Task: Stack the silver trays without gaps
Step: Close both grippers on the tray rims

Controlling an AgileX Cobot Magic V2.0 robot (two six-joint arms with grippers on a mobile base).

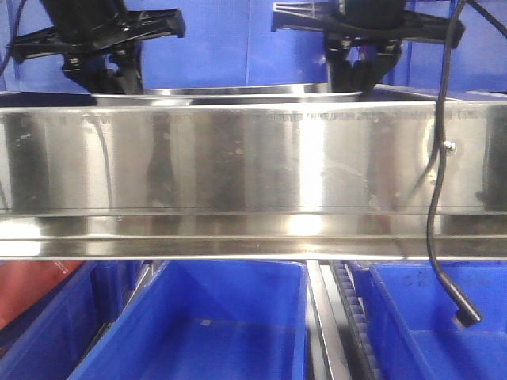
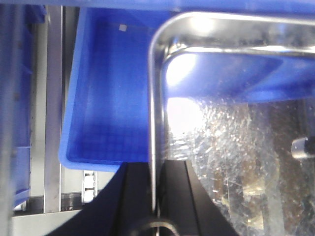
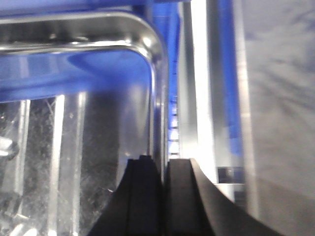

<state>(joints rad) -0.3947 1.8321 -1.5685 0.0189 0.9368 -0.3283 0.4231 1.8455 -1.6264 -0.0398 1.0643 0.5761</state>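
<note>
A silver tray [image 1: 238, 93] is held level behind the shelf rail, and only its rim shows in the front view. My left gripper [image 1: 120, 67] is shut on the tray's left rim. In the left wrist view the thin rim [image 2: 153, 123] runs between the black fingers [image 2: 135, 196] of the left gripper [image 2: 154, 166]. My right gripper [image 1: 360, 75] is shut on the tray's right rim. In the right wrist view the rim [image 3: 160, 98] passes between the fingers of the right gripper [image 3: 164, 163]. I see only this one tray; any other is out of view.
A long brushed-steel shelf rail [image 1: 253, 174] spans the front view. Blue plastic bins [image 1: 198, 324] [image 1: 444, 317] sit below it, and one bin [image 2: 108, 98] lies under the tray's left side. A black cable [image 1: 434, 206] hangs at the right. A roller track [image 1: 352, 317] runs between the bins.
</note>
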